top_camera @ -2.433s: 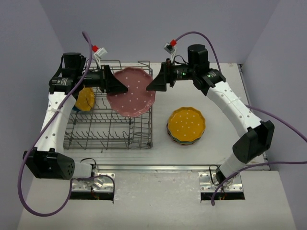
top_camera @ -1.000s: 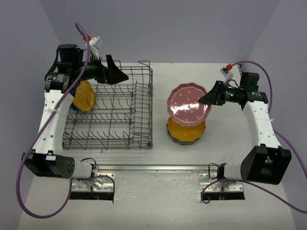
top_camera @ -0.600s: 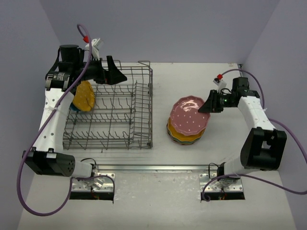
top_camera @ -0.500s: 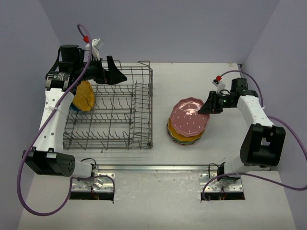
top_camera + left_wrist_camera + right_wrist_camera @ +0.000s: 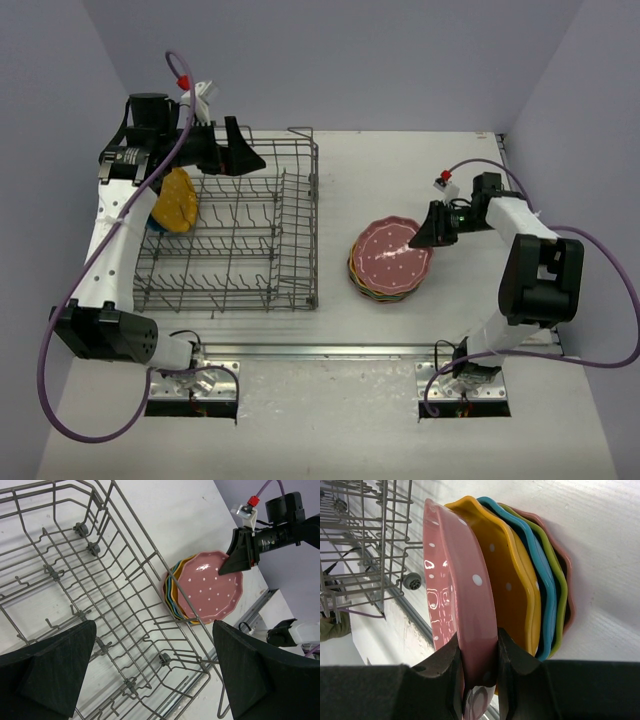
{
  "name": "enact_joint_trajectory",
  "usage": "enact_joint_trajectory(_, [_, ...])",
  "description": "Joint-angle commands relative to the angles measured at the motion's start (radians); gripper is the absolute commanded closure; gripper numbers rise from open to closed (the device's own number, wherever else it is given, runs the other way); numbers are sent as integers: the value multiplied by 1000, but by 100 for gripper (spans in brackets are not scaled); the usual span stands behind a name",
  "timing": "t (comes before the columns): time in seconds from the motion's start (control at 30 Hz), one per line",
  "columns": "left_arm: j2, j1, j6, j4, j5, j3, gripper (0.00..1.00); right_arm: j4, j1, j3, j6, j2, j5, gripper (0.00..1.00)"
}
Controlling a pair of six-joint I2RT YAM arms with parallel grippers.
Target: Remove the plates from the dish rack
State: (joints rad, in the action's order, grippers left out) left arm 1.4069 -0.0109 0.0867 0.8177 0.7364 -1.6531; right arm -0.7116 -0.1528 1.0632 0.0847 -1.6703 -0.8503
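My right fingers (image 5: pixel 422 233) clamp rim of pink dotted scalloped plate (image 5: pixel 465 610) atop stack of coloured plates (image 5: pixel 542 595). My left fingers (image 5: pixel 242 160) spread wide over grey wire dish rack (image 5: pixel 230 250) holding orange-yellow plate (image 5: pixel 178 205).

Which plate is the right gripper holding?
The pink plate, top of the stack; the right gripper pinches its rim, the others lie beneath.

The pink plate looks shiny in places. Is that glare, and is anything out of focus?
Right wrist view: white glare streaks on the pink plate's face; the right gripper clamping it is dark and soft. Left wrist view: one small highlight on the plate, rack sharp. Top view: even light, only soft shadows.
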Motion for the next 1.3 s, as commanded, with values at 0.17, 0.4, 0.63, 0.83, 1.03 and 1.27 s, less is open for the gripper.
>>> enact_joint_trajectory(0.17, [-11,11,-4,-17,-31,-27,0,-49,1,54,41,28,1,39])
enact_joint_trajectory(0.4, [-89,194,46,-33,-172,12,0,-111,1,207,31,107,42,26])
enact_joint_trajectory(0.63, [-30,285,-58,79,-410,-18,0,-96,17,376,45,167,333,15])
enact_joint_trajectory(0.83, [105,349,-201,182,-424,-83,4,-93,31,425,59,232,390,3])
enact_joint_trajectory(1.03, [165,374,-272,181,-493,-87,9,-47,135,304,40,305,456,1])
enact_joint_trajectory(1.27, [220,376,-286,146,-561,-67,11,9,229,187,4,350,468,1])
